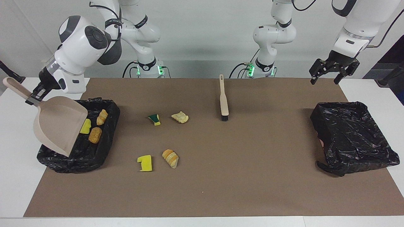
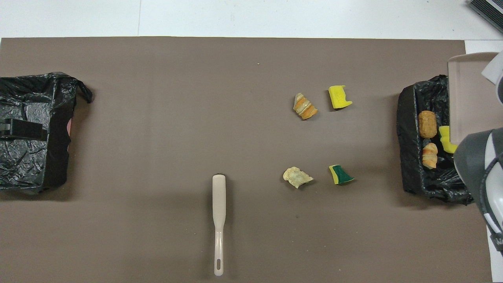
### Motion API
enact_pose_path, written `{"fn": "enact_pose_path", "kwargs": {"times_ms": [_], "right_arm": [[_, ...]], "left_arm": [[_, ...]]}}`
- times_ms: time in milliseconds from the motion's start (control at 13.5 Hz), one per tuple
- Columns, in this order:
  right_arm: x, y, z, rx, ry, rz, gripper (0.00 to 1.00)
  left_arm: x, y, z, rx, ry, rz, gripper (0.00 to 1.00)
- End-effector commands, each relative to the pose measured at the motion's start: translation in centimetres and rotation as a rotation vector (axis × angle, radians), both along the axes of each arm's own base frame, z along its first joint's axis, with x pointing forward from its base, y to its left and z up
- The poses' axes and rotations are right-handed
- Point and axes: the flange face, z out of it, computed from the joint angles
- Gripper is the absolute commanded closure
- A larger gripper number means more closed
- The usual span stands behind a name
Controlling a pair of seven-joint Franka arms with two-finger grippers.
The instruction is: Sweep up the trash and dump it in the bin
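Note:
My right gripper (image 1: 33,97) is shut on the handle of the beige dustpan (image 1: 58,124), which hangs tilted, mouth down, over the black-lined bin (image 1: 105,148) at the right arm's end. In that bin lie three pieces of trash: a yellow sponge scrap (image 1: 85,126) and two bread chunks (image 1: 102,117) (image 1: 95,135). Several more pieces lie on the brown mat: a green-and-yellow sponge (image 1: 154,119), a pale chunk (image 1: 180,117), a yellow sponge (image 1: 145,163) and a striped chunk (image 1: 170,158). My left gripper (image 1: 325,81) hangs open and empty over the bin at the left arm's end.
A beige brush (image 1: 223,101) lies on the mat near the robots, bristles pointing away from them. A second black-lined bin (image 1: 353,135) sits at the left arm's end. White table (image 1: 19,176) borders the mat.

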Motion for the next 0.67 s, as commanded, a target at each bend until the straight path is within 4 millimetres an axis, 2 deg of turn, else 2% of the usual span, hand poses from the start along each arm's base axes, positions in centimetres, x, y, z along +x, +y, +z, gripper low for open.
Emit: {"fn": "enact_pose_path", "kwargs": {"times_ms": [0, 148, 371, 593], "right_arm": [[0.5, 0.1, -0.2, 0.078, -0.063, -0.062, 1.00], [0.5, 0.2, -1.1, 0.198, -0.103, -0.123, 1.00], [0.8, 1.5, -1.6, 0.317, -0.158, -0.174, 1.00], [0.7, 2.6, -2.0, 0.424, -0.225, -0.289, 1.00]], "left_arm": [[-0.3, -0.5, 0.0, 0.008, 0.008, -0.008, 0.00], [-0.4, -0.8, 0.0, 0.008, 0.010, -0.011, 0.00], [-0.5, 0.8, 0.5, 0.009, 0.001, 0.019, 0.00], [-0.6, 0.7, 0.7, 0.009, -0.004, 0.018, 0.00]]}}
